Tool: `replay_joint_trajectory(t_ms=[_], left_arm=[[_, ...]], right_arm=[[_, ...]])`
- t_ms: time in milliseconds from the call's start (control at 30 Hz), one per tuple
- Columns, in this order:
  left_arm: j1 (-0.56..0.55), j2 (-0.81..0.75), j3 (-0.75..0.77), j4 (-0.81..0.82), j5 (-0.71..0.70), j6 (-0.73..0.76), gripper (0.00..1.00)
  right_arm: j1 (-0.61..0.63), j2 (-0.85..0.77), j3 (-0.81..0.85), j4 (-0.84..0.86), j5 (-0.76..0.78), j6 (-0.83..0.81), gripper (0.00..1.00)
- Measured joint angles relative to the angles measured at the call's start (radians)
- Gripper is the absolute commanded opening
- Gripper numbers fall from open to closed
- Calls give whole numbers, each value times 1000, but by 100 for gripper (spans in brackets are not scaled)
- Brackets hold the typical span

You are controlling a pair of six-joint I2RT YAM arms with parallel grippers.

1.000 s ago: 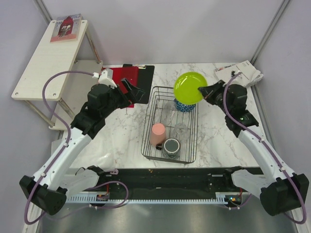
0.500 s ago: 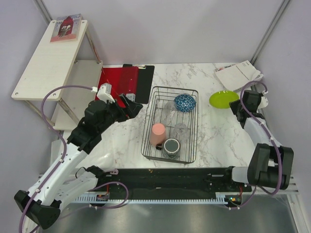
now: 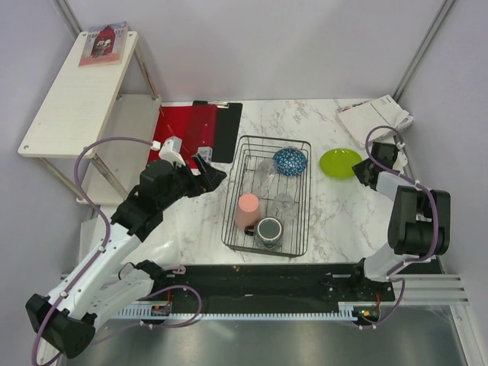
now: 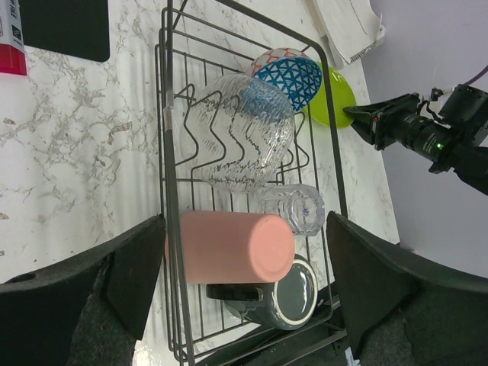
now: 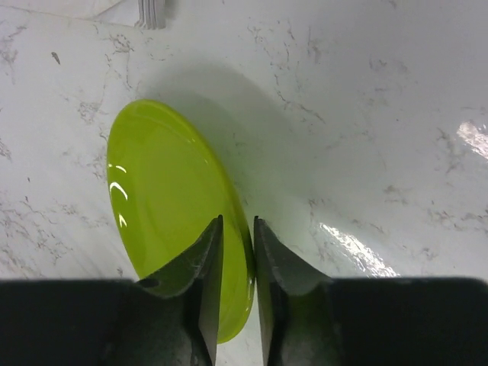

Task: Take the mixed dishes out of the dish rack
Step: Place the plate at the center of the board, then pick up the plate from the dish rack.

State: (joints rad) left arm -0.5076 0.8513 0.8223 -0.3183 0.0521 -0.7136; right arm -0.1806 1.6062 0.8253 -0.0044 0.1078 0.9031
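Note:
The dish rack (image 3: 309,213) holds a salmon-pink cup (image 3: 247,211) standing upside down, a dark grey mug (image 3: 269,231), a clear drinking glass (image 3: 284,202), a clear ribbed dish (image 4: 244,133) and a blue patterned bowl (image 3: 290,161). My left gripper (image 3: 212,171) hovers open at the rack's left side. In the left wrist view its wide jaws frame the pink cup (image 4: 229,248) and the mug (image 4: 286,293) without touching them. The lime-green plate (image 3: 341,162) lies on the table right of the rack. My right gripper (image 5: 238,221) straddles the plate's rim (image 5: 171,206), jaws slightly parted.
A red clipboard (image 3: 194,130) lies behind the rack on the left. Papers (image 3: 374,114) sit at the back right corner, close behind the plate. A wooden shelf (image 3: 76,91) carrying a book (image 3: 104,42) stands at the far left.
My right arm carried the plate from above the rack down onto the table at the right, and its jaws have loosened. My left gripper drew nearer to the rack.

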Motion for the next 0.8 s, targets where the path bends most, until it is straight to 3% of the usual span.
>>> replay_joint_trajectory(t_ms=[33, 200, 333, 533, 667, 800], left_arm=[[0, 0, -2, 0, 2, 0, 91], [-1, 1, -6, -1, 6, 0, 92], [-1, 5, -6, -1, 6, 1, 94], [-1, 47, 3, -6, 0, 13, 94], [-18, 114, 58, -18, -37, 54, 89], [-106, 252, 189, -43, -138, 138, 84]], right_arm=[[0, 11, 8, -1, -1, -2, 50], [0, 16, 13, -20, -4, -7, 67], [1, -56, -19, -49, -8, -8, 70], [51, -326, -59, -117, -26, -2, 71], [187, -483, -50, -136, -26, -24, 70], [358, -513, -5, -144, -44, -82, 68]])
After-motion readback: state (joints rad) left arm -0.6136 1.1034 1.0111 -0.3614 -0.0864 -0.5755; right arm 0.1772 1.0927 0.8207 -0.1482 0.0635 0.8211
